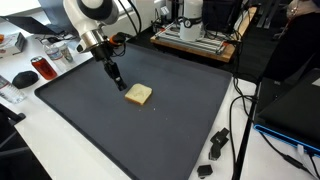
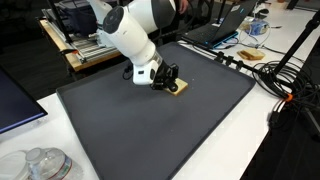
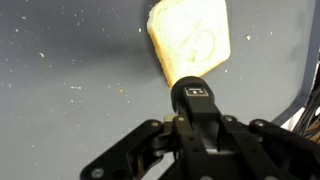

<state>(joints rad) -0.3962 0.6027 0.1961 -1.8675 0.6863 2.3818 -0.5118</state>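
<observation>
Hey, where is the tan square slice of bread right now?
The tan square slice of bread lies flat near the middle of the dark grey mat in an exterior view, right beside the tip of the shut black gripper.

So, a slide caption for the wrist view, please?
Shut gripper at the edge of a bread slice on a dark mat.
</observation>
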